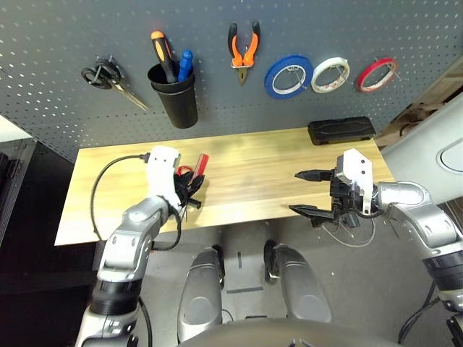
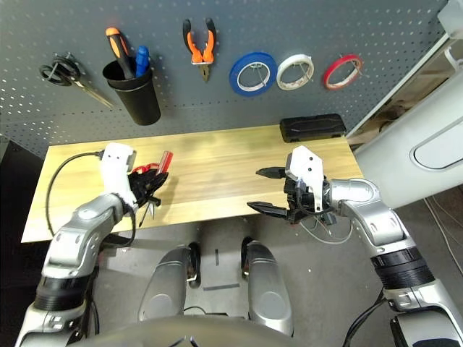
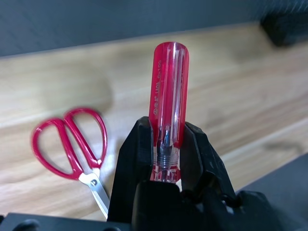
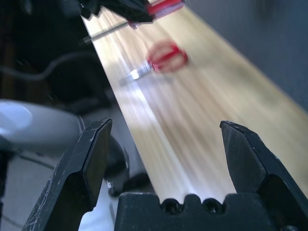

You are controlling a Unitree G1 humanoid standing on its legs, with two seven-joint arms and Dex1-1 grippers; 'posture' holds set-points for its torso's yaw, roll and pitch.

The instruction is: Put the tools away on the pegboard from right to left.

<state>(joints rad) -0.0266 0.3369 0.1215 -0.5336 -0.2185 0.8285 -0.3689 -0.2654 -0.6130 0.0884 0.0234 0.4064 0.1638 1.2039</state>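
Left wrist view: jaws grip the screwdriver [image 3: 172, 106] (white lettering [image 3: 156, 89], barely legible).

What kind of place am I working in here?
Probably a workshop or lab bench: a perforated pegboard, hung pliers, tape rolls, and a wooden tabletop below it.

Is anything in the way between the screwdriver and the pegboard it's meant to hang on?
Nothing visible blocks it: the left gripper holds the screwdriver above the table, and the red-handled scissors lie off to its side. Ahead, only bare tabletop separates it from the pegboard.
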